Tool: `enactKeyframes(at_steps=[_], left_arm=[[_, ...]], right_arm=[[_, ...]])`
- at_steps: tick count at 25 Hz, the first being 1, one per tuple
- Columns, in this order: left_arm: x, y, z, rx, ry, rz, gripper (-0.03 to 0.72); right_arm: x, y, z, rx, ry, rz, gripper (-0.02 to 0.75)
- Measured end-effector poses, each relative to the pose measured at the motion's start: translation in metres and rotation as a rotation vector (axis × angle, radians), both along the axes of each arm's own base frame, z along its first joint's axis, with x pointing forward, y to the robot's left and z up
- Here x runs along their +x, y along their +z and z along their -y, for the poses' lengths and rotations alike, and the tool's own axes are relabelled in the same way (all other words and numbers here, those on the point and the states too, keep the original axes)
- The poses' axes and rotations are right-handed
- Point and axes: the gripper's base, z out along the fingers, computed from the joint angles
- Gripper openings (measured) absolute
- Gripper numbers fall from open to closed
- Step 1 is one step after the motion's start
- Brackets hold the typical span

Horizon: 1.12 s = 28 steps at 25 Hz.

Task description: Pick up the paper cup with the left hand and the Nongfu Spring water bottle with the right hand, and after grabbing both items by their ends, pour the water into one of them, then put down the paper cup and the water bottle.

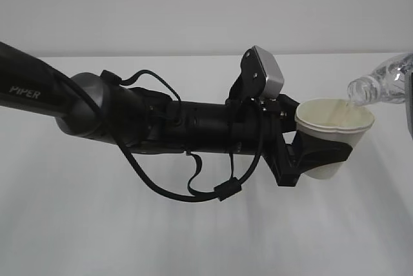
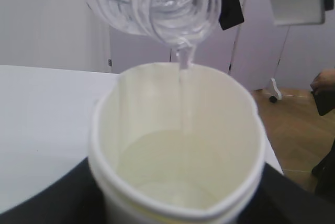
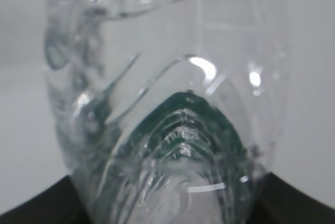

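My left hand (image 1: 319, 153), the black arm lettered PIPER, is shut on the white paper cup (image 1: 332, 124) and holds it in the air above the table; black fingers (image 2: 47, 198) flank the cup (image 2: 172, 145) in the left wrist view. The clear Nongfu Spring water bottle (image 1: 381, 86) tips in from the right with its open mouth (image 2: 178, 9) over the cup's rim. A thin stream of water (image 2: 183, 82) falls into the cup, which holds some liquid. My right hand (image 3: 167, 203) is shut on the bottle (image 3: 167, 103), with its green label showing through the ribbed plastic.
The white table (image 1: 193, 224) spreads beneath both arms, with a pale wall behind. Loose black cables (image 1: 168, 186) hang under the left arm. A wooden floor (image 2: 298, 135) and a wheeled stand show beyond the table's far edge.
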Motion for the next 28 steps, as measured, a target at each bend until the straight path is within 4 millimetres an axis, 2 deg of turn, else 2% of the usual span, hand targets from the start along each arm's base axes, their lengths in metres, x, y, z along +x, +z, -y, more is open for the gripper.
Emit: enactKeyframes(at_steps=[28], left_arm=[[0.0003,-0.001,-0.0001,0.008,0.004,-0.002,0.447]], right_arm=[[0.0001,0.0001,0.0,-0.007,0.004,0.001,0.407]])
